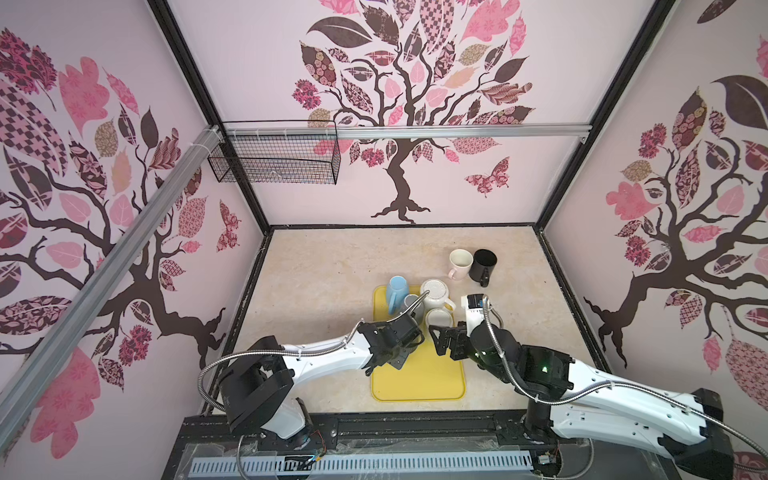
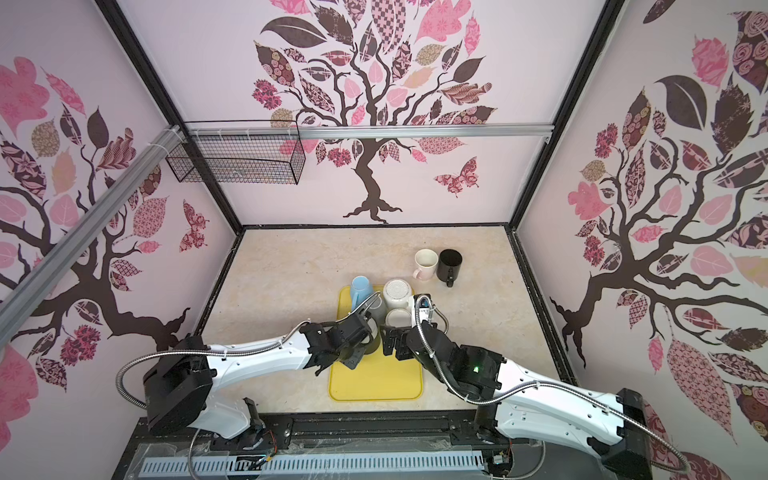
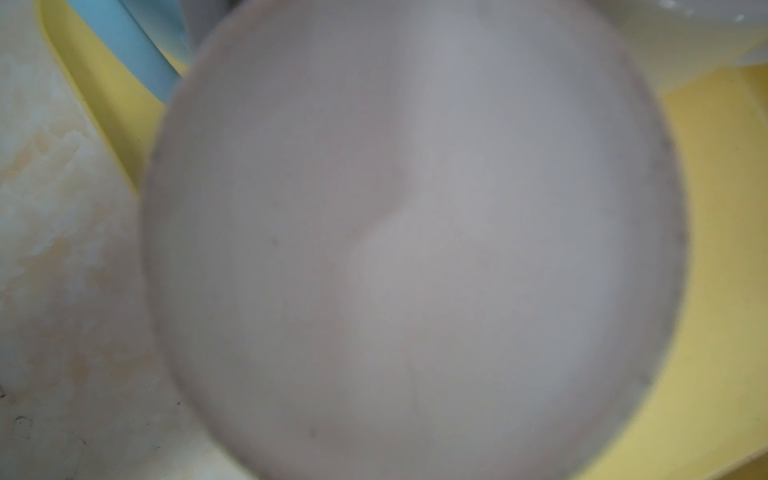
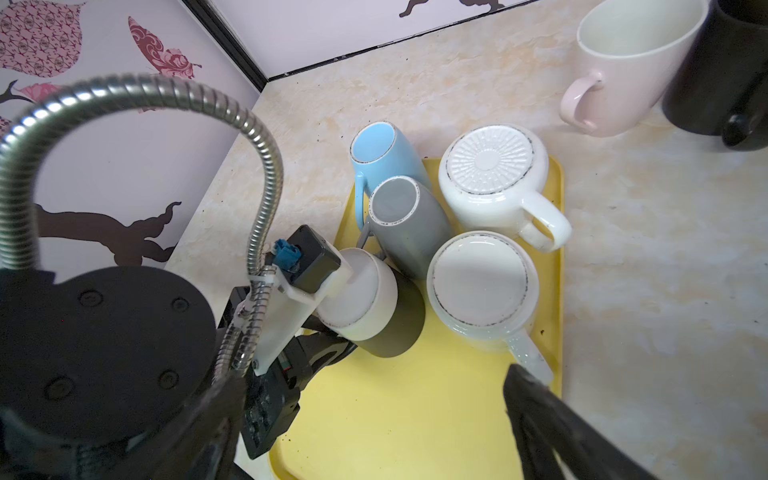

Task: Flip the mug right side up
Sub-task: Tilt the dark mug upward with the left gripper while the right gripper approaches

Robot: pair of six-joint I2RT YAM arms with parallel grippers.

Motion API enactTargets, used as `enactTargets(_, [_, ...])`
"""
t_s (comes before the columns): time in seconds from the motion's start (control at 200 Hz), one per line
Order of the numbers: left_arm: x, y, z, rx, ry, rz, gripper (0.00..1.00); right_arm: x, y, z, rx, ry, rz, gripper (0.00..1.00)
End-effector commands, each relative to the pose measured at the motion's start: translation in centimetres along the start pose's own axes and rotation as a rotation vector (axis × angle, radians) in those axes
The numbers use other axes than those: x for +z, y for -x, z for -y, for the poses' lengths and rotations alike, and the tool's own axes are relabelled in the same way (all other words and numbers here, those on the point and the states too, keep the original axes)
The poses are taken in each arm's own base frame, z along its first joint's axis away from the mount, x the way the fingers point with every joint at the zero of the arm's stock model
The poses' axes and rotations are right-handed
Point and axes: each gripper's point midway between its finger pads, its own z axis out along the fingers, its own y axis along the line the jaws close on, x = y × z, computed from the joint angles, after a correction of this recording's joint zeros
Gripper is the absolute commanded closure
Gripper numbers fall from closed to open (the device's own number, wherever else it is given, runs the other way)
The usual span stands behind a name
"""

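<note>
Robot enclosure walled in pale wallpaper printed with pink and brown trees, floored with a beige marbled surface (image 1: pixel 332 266). A yellow tray (image 1: pixel 415 382) lies at the middle of the near edge.

Four mugs stand mouth-down at the tray's far end. These are a blue mug (image 4: pixel 378 153) and a grey mug (image 4: pixel 403 220) along the left edge, and a ribbed white mug (image 4: pixel 490 170) and a plain white mug (image 4: pixel 482 286) along the right edge. A pink mug (image 1: pixel 460 264) and a black mug (image 1: pixel 484 266) stand upright off the tray, toward the far right corner of the surface.

The task's thing is a two-tone mug (image 4: pixel 374 307), pale at the base and dark olive toward the mouth. It sits at the tray's left edge, just nearer than the grey mug. The left pincer (image 4: pixel 332 347) is pressed together against its side, apparently on the handle, which is hidden.

The mug leans rather than standing. Its long axis runs from the base, which points up and back at the left wrist and fills the left wrist view, down to the mouth, which points toward the tray's middle.

The right pincer (image 1: pixel 444 334) hangs spread and empty over the tray's right edge, just beside the mug. The left arm has the mug, so turning it mouth-up looks like a roll of that wrist.
</note>
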Motion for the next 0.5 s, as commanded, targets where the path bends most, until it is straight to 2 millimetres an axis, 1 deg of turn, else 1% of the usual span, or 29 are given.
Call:
enactTargets(0.0, [-1.2,2.2,0.0,-0.006,0.004,0.061,0.86,-0.3,0.4,0.0,0.015,0.009,0.016,0.02])
enactTargets(0.11, [-1.6,2.0,-0.1,-0.003,0.003,0.066,0.93,-0.4,0.3,0.0,0.021,0.015,0.014,0.02])
enactTargets(0.235, [-2.9,2.2,-0.1,0.011,0.014,0.091,0.99,-0.4,0.1,0.1,0.025,0.014,0.007,0.02])
enactTargets(0.385, [-6.0,2.6,0.6,0.063,0.035,0.133,1.0,-0.3,-0.3,-0.1,0.042,0.033,-0.005,0.03])
enactTargets(0.495, [-8.4,2.6,0.6,0.066,0.026,0.147,1.0,-0.4,-0.5,-0.4,0.05,0.061,-0.01,0.02])
